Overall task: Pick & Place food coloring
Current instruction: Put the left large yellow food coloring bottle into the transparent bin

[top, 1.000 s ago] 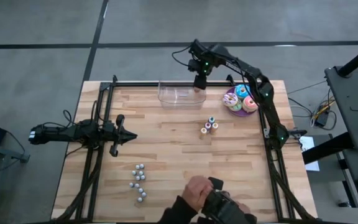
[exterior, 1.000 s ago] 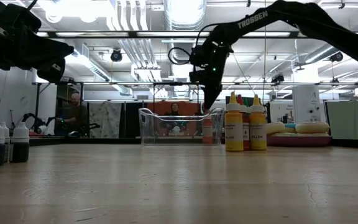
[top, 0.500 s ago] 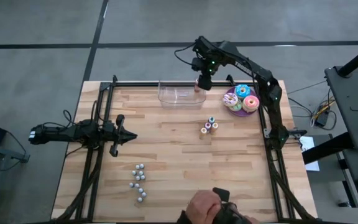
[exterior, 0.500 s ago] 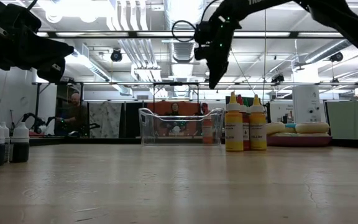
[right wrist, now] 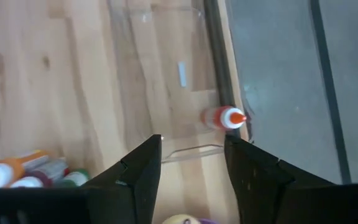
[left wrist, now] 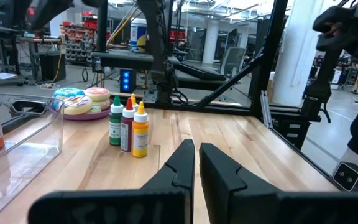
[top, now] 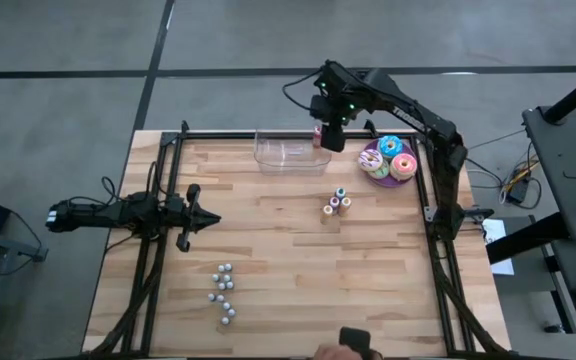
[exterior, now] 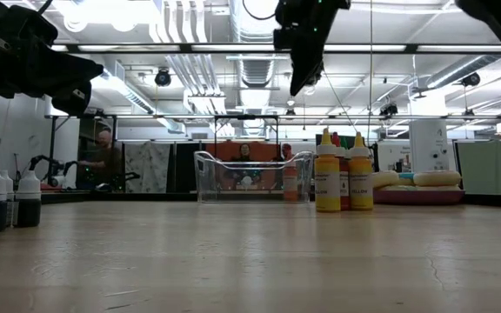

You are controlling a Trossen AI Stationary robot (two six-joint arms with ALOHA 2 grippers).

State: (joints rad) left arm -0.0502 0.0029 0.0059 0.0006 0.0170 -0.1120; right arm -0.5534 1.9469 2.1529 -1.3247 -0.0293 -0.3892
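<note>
Food coloring, five small bottles: one red-capped bottle [right wrist: 224, 117] stands inside the clear plastic bin [top: 290, 151] at the table's far edge; four others [top: 336, 203] (green, red, two yellow) cluster upright mid-table, near the plate of frosted doughnuts [top: 389, 160]. Right gripper [top: 329, 133] hangs above the bin's right end, fingers parted, empty. Left gripper [top: 190, 217] rests at the table's left side, fingers pressed together, empty. White-topped bottles stand scattered near the front.

The worktop [top: 278, 250] is showing pale wood planks. Four bottles [left wrist: 128, 127] are wearing green, red and yellow bodies; a fifth bottle [right wrist: 224, 117], red with an orange tip, is sitting in a clear bin [top: 290, 152]. The doughnuts [top: 388, 160] are showing pink, blue and green frosting.
</note>
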